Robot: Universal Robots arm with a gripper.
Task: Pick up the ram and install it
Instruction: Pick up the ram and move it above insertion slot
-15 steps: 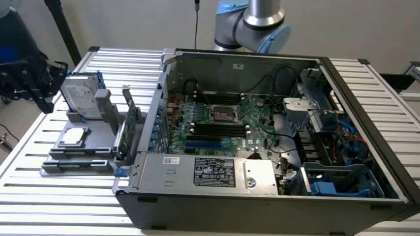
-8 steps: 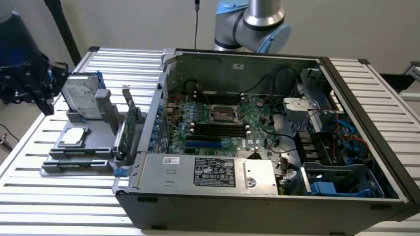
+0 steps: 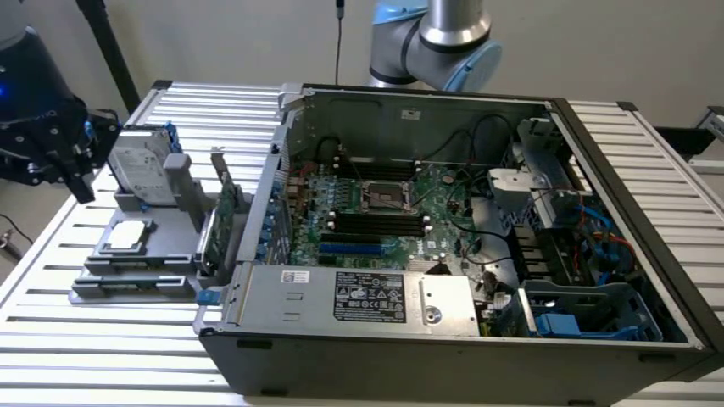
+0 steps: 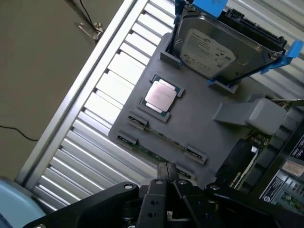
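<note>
While its fingers are pressed together on nothing, the gripper hangs well above the ram, which lies in the grey holder.

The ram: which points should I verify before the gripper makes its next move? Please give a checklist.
1. The ram lies in the gray tray: ok.
2. The gripper hangs close over the ram: not ok, well above it.
3. Jaws open for grasping: not ok, shut.
4. The gripper touches the ram: not ok.
5. The computer case is open, black memory slots exposed: ok.
</note>
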